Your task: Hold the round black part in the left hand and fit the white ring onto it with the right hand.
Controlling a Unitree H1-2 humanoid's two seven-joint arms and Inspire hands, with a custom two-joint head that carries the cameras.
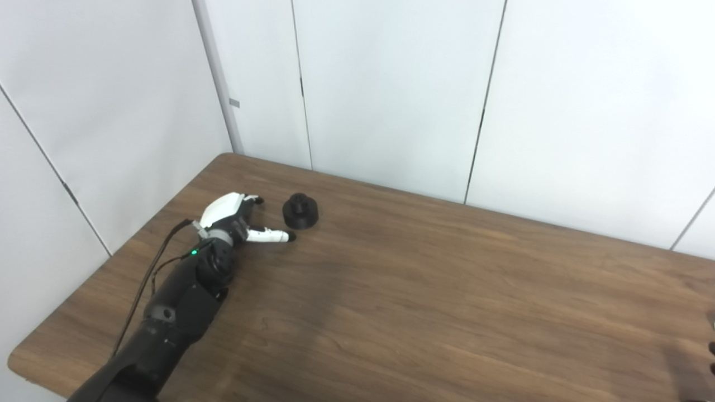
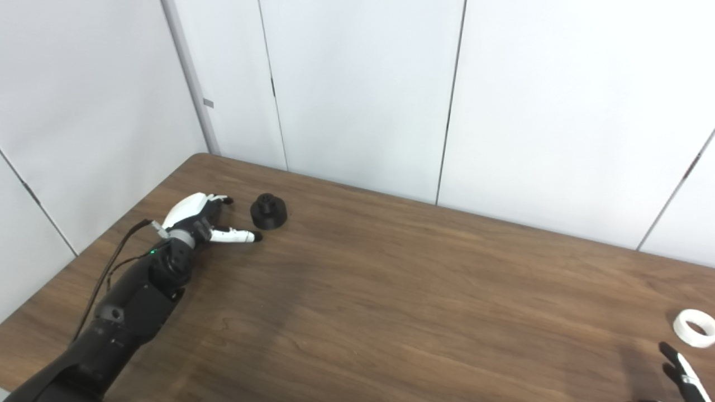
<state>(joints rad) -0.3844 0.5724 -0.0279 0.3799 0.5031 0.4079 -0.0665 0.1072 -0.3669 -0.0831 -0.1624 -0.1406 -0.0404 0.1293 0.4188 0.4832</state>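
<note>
Nearest the camera, at the lower left, the robot's dark left forearm stretches up across a brown wooden table (image 1: 447, 290), ending in the left hand (image 1: 234, 219), which has a white back and black-tipped fingers. That hand is open and holds nothing: its thumb points out to the right along the wood and its fingers spread toward the round black part (image 1: 300, 211). The black part, a low disc with a raised hub on top, sits upright on the table just beside the hand, close to the fingertips but not visibly touching them. Judging from this, the spread of the fingers looks like preparation to close around the part, which the task asks the left hand to hold. Far across the table, near the right edge, the white ring (image 2: 694, 327) lies flat on the wood, seen only in the right eye view. Just below it, a few fingertips of the right hand (image 2: 678, 367) poke in from the bottom right corner; too little shows to tell whether that hand is open or closed, though it appears to hold nothing and does not touch the ring. Ring and black part lie well apart, so fitting has not begun. No containers are present. White wall panels stand behind the table.
</note>
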